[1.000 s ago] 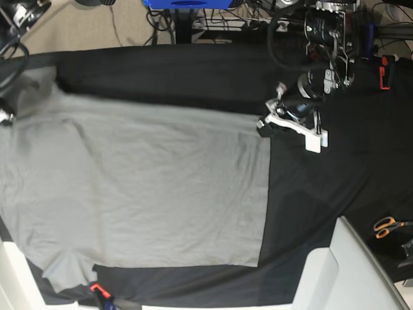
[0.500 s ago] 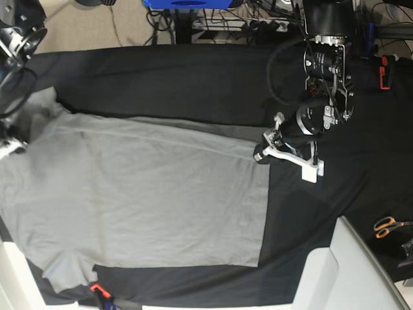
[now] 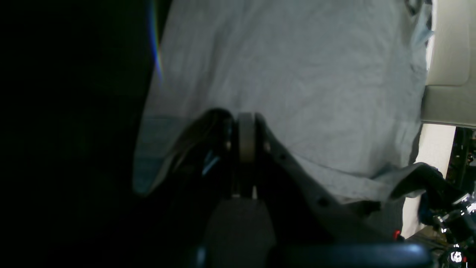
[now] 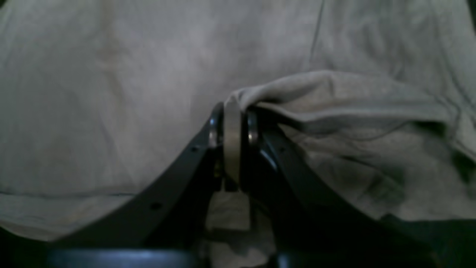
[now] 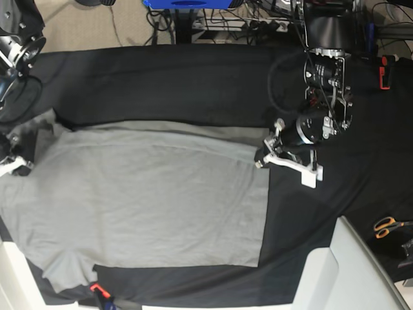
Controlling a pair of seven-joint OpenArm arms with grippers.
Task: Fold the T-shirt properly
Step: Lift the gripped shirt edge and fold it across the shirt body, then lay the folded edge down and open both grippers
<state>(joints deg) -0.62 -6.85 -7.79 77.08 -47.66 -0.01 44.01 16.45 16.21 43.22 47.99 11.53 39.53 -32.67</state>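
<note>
Grey T-shirt (image 5: 148, 200) pinched between both grippers.

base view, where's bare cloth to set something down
Free: the black cloth strip beyond the T-shirt, and the patch between shirt hem and scissors. Crowded: both far shirt corners, where the left gripper and right gripper pinch it.

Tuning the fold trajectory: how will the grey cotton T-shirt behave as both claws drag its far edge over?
Likely floppy: the grey cotton T-shirt bunches and droops at the right claw. Probably light, since a thin pinch at the left claw lifts its edge. It may wrinkle; soft creases already cross the flat part.
</note>
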